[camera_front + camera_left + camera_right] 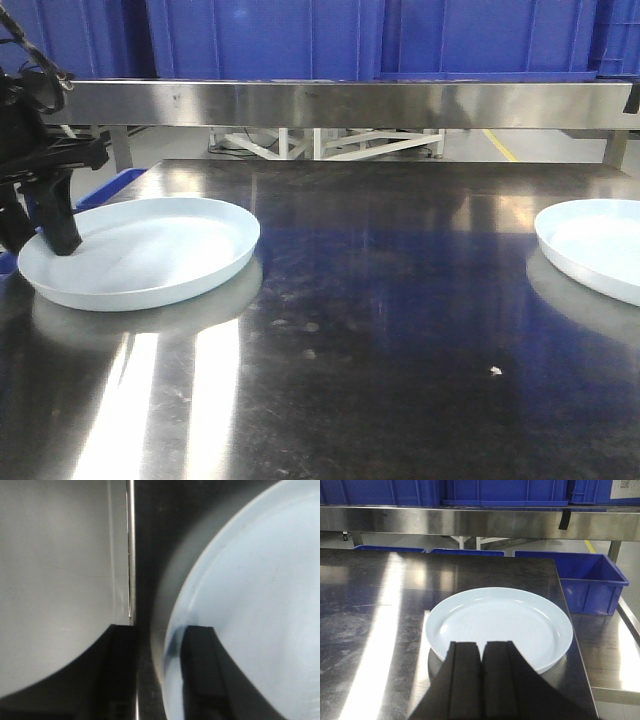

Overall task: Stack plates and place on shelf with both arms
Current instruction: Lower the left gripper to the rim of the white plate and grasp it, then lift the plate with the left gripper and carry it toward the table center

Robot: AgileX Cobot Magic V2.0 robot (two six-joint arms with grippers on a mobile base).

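Steel tabletop [380, 330] below, my left gripper [161, 630] straddles the rim of the left plate [260, 605], jaws parted; right gripper [481, 645] pinched closed, right plate [510, 625] dead ahead.

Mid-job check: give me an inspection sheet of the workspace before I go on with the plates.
Surface: dark steel tabletop, shiny, with faint smudges.
Job's things: left plate and right plate lie flat and far apart, not yet stacked. The right plate is close to the table's right edge. The shelf runs behind the table.
Clutter: one small white speck.
Grippers: left gripper open, straddling the left plate's rim. Right gripper shut on nothing, in line with the right plate's near rim; contact cannot be told.
Cables: black cables by the left arm, off the plate.
Surroundings: blue crates on the shelf.
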